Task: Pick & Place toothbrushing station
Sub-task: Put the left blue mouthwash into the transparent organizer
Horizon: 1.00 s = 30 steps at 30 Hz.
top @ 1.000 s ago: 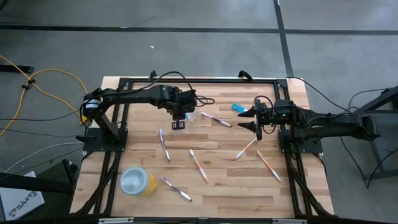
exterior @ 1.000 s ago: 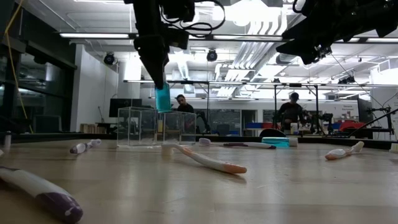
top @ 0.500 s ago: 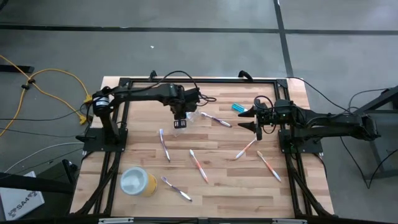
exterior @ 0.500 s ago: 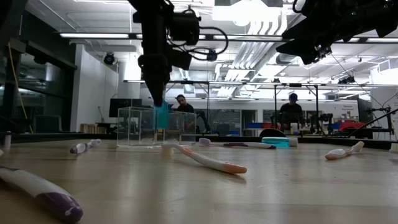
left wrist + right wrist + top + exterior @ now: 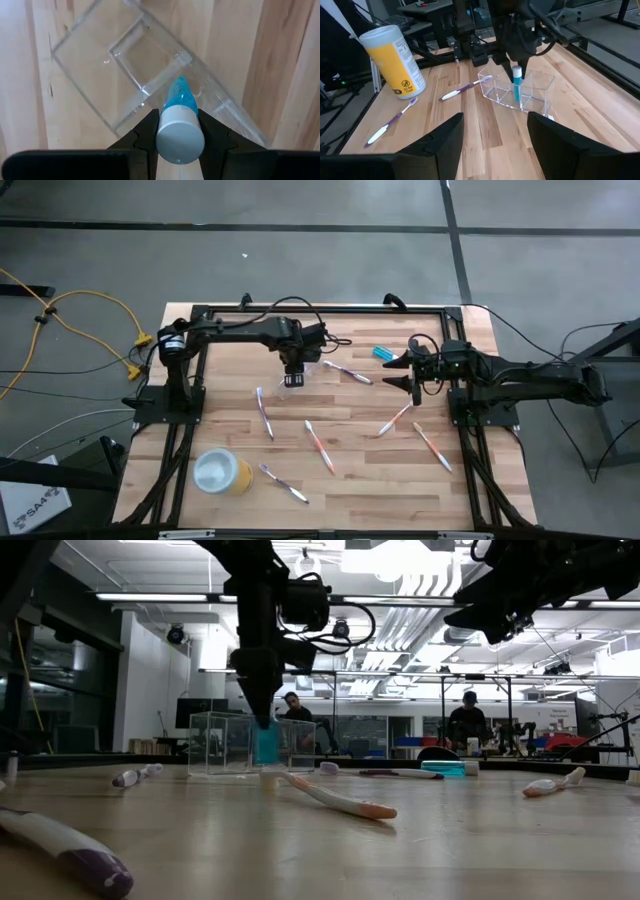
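My left gripper (image 5: 292, 372) is shut on a blue tube (image 5: 517, 84) with a white cap, held upright over the clear plastic holder (image 5: 532, 86) at the table's far middle. The tube's lower end reaches down inside one compartment of the clear holder (image 5: 125, 60). A second blue tube (image 5: 383, 354) lies flat on the table right of the holder. Several toothbrushes lie flat on the wood, among them one (image 5: 264, 412) and another (image 5: 319, 446). My right gripper (image 5: 400, 372) waits open to the right, clear of everything. My left gripper pinches the tube just under its white cap (image 5: 180, 141), one finger (image 5: 148, 131) on each side. The fingers come from above, pointing down. The tube hangs upright, cap up, its flat lower end (image 5: 266, 752) inside the holder; whether it touches the bottom I cannot tell.
A larger yellow cup (image 5: 222, 471) with a pale top stands near the front left. More toothbrushes lie near the right arm (image 5: 395, 420), (image 5: 432, 445) and at the front (image 5: 284, 483). One lies just right of the holder (image 5: 347, 371). Black frame rails edge the table.
My left gripper has gone down and a little toward the table's far right with the blue tube, staying shut on it. The tube, still upright, has sunk from above the clear holder until its lower end is inside it.
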Each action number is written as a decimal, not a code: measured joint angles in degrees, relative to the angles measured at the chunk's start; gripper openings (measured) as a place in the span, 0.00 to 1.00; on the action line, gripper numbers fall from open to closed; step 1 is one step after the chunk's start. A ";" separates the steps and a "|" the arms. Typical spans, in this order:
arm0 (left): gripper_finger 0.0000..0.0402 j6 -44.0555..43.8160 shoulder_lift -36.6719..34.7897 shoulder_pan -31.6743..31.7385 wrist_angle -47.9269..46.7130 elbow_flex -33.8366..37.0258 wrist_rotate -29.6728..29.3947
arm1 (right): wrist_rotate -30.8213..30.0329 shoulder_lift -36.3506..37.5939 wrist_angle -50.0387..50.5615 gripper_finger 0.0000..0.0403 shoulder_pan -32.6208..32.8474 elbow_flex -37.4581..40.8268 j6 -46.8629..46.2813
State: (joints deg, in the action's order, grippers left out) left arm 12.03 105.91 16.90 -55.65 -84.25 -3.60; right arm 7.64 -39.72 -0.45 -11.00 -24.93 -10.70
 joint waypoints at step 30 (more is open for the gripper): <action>0.35 -1.97 0.43 0.12 -0.25 0.02 -1.10 | 0.00 0.02 -0.15 0.52 0.00 0.00 0.00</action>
State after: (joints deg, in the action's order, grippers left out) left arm 10.07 106.34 17.02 -55.90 -84.23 -4.69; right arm 7.64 -39.71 -0.60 -11.00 -24.93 -10.69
